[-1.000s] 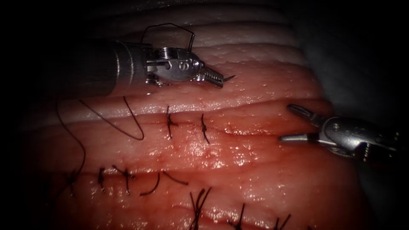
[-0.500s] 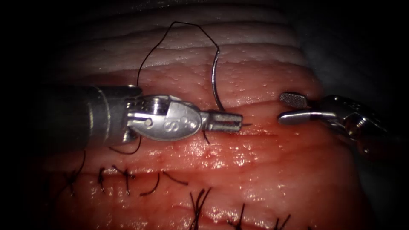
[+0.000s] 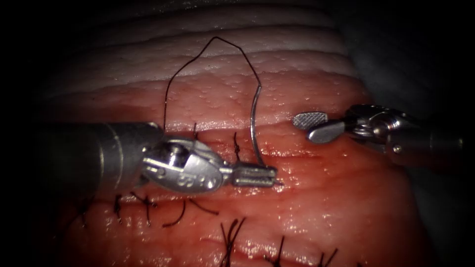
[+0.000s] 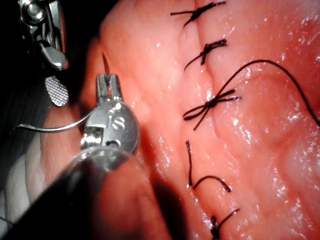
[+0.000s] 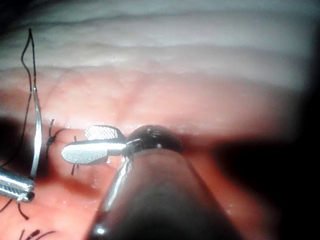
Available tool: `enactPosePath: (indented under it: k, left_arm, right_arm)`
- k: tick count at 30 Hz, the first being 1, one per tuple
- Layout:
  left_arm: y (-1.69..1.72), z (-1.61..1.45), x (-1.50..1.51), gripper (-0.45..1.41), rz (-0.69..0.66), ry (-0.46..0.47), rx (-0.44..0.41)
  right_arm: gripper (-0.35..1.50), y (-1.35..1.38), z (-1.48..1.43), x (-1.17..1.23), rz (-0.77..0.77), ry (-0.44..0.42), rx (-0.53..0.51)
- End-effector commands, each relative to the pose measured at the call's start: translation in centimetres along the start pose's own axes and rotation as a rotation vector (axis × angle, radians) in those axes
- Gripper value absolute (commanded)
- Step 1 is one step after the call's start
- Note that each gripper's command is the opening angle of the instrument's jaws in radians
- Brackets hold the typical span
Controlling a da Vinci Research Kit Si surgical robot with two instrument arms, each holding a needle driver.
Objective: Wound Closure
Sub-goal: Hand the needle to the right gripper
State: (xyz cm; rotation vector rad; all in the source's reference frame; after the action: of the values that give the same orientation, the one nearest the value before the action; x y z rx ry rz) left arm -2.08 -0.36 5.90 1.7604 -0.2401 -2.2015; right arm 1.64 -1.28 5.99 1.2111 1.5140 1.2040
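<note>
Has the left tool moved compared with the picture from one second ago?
Yes. The left tool, shut on the needle near its tip, has come down the endoscope view from above the two tied stitches to just below them.

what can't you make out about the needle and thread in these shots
- Needle tip: in the endoscope view the left end effector grips near the point; whether it touches the tissue is too small to tell.
- Thread: its run behind the left tool's shaft is hidden.
- Right end effector: open, holding nothing.
</note>
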Motion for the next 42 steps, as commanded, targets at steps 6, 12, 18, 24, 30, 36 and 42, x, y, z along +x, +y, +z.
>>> enactPosePath:
  k: [6, 12, 18, 24, 30, 36, 42]
  left_arm:
    - [0.0, 0.06, 0.03, -0.45, 0.032, 0.024, 0.016]
    - [0.02, 0.07, 0.11, -0.45, 0.042, 0.036, 0.019]
    - [0.04, 0.08, 0.21, -0.45, 0.045, 0.044, 0.017]
    - [0.05, 0.07, 0.27, -0.45, 0.054, 0.055, 0.015]
    - [0.05, 0.07, 0.29, -0.45, 0.054, 0.052, 0.015]
    - [0.04, 0.05, 0.32, -0.45, 0.053, 0.049, 0.018]
    - [0.04, 0.03, 0.33, -0.45, 0.053, 0.044, 0.016]
  right_arm:
    - [0.96, -0.04, 0.4, -0.11, 0.031, 0.01, 0.028]
    - [1.01, -0.06, 0.64, -0.17, 0.055, 0.025, 0.024]
    - [1.06, -0.03, 0.8, -0.19, 0.069, 0.037, 0.019]
    - [1.01, -0.05, 0.85, -0.21, 0.069, 0.038, 0.021]
    - [0.93, -0.06, 0.83, -0.23, 0.071, 0.032, 0.026]
    - [0.83, -0.07, 0.82, -0.24, 0.073, 0.009, 0.011]
    - [0.79, -0.07, 0.8, -0.26, 0.072, -0.001, 0.008]
